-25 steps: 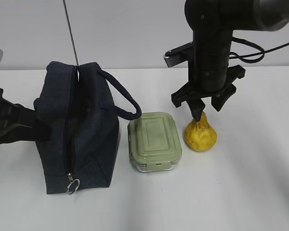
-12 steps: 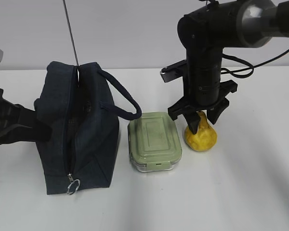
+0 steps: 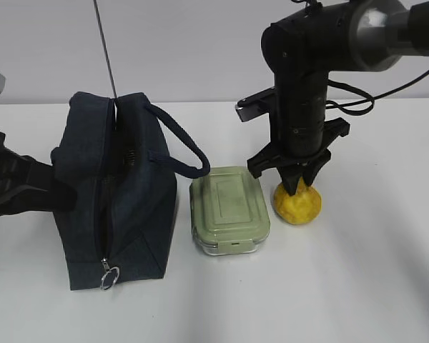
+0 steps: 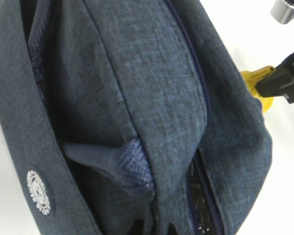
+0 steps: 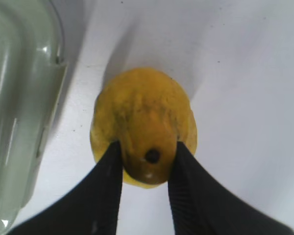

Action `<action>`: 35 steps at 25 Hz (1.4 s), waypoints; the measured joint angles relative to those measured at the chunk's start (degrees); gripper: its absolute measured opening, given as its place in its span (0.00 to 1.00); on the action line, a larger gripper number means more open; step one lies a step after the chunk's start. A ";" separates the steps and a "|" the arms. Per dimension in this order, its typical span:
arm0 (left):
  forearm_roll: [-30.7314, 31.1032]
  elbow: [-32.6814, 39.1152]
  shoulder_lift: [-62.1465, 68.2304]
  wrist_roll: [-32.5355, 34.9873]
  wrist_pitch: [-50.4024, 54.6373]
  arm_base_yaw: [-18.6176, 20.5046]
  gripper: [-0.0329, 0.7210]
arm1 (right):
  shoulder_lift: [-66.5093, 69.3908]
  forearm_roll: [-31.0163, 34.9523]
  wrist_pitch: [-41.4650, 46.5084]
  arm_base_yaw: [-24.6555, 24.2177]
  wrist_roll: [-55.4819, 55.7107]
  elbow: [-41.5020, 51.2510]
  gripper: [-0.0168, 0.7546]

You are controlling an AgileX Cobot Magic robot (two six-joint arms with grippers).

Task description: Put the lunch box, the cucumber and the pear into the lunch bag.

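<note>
The navy lunch bag [image 3: 121, 193] stands at the left, its zipper ring [image 3: 109, 277] hanging at the front end. My left gripper [image 3: 61, 191] is against its left side; in the left wrist view it [image 4: 169, 230] is shut on a fold of the lunch bag [image 4: 152, 98]. The green-lidded lunch box [image 3: 229, 209] lies beside the bag. To its right sits the yellow pear [image 3: 298, 204], and my right gripper [image 3: 294, 182] comes straight down on it. In the right wrist view that gripper [image 5: 144, 149] has both fingers pressed against the neck of the pear [image 5: 142, 117]. The cucumber is out of view.
The bag's padded handle [image 3: 179, 143] arches toward the lunch box. A thin metal rod [image 3: 104, 50] rises behind the bag. The lunch box [image 5: 19, 98] lies a short gap left of the pear. White table [image 3: 357, 286] spreads in front and to the right.
My right arm came down over the pear and its fingers closed in on the neck. The bag, the lunch box and the left arm stayed put.
</note>
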 joint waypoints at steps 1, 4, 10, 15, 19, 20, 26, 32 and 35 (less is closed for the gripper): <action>0.00 0.00 0.00 0.00 0.00 0.00 0.05 | -0.15 -0.11 0.00 0.00 0.00 0.00 0.31; 0.00 0.00 0.00 0.00 0.00 0.00 0.05 | -2.04 -0.23 -0.24 -0.05 0.00 0.00 0.30; 0.00 0.00 0.00 0.00 0.34 0.00 0.05 | -9.39 -0.21 -0.27 -0.13 0.00 -3.02 0.30; 0.04 0.00 0.00 0.00 0.52 0.00 0.05 | -13.75 5.31 -0.07 -0.26 -4.93 -6.88 0.30; 0.04 0.00 0.00 0.00 0.52 0.00 0.05 | -14.68 16.49 0.10 -0.26 -11.99 -9.57 0.30; 0.04 0.00 0.00 0.00 0.52 0.00 0.05 | -14.68 19.57 0.18 -0.26 -13.77 -9.89 0.30; 0.04 0.00 0.00 0.00 0.52 0.00 0.05 | -14.68 35.03 -3.37 1.74 -23.53 -10.25 0.30; 0.04 0.00 0.00 0.00 0.24 0.00 0.05 | -12.17 37.42 -11.28 6.97 -25.45 -10.50 0.30; 0.04 0.00 0.00 0.00 0.24 0.00 0.05 | -9.34 38.06 -12.69 8.17 -25.64 -10.50 0.30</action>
